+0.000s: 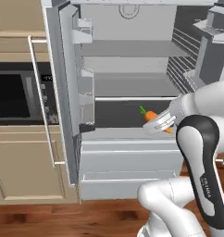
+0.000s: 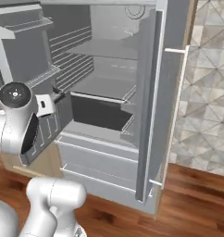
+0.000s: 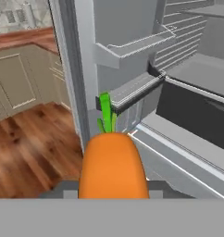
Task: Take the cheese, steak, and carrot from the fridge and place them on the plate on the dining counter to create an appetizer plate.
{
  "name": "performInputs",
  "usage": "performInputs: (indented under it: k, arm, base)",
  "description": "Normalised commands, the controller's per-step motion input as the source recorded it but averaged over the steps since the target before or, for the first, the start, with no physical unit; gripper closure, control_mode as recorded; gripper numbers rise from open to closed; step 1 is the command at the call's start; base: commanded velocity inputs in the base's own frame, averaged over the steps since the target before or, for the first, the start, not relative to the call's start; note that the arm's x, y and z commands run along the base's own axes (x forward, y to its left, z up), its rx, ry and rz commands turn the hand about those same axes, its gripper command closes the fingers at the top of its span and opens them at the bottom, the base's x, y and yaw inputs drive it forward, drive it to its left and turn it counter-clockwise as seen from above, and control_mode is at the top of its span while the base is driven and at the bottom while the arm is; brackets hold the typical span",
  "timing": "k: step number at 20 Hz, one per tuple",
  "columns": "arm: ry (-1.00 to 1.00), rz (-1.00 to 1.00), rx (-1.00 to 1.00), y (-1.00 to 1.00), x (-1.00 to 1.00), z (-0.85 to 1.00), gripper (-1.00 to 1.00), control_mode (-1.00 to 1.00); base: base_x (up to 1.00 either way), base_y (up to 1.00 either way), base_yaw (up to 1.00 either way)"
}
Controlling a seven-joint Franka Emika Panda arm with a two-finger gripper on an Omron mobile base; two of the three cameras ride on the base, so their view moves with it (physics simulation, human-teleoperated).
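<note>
The gripper (image 1: 161, 123) is clamped on the carrot (image 1: 152, 115) just in front of the open fridge (image 1: 127, 152), level with its dark lower shelf, the carrot's long axis running crosswise to the fingers, green tip out to one side.

One carrot (image 1: 151, 115), one fridge (image 1: 127, 60)

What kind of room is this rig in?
Most likely a home kitchen, rendered. An open double-door fridge with inner shelves and drawers, a black built-in oven set in beige cabinets, and a wood floor. The tool holds a carrot.
</note>
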Motion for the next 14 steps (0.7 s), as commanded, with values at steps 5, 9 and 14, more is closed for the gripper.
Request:
performInputs:
  k: [5, 9, 14]
  arm:
    - [0.00, 0.00, 0.00, 0.00, 0.00, 0.00, 1.00, 1.00]
    - [0.00, 0.00, 0.00, 0.00, 0.00, 0.00, 1.00, 1.00]
    - [0.00, 0.00, 0.00, 0.00, 0.00, 0.00, 1.00, 1.00]
  base:
    - [-0.36, -0.85, 0.71]
    - [-0.81, -0.66, 0.61]
    - [-0.86, 0.09, 0.52]
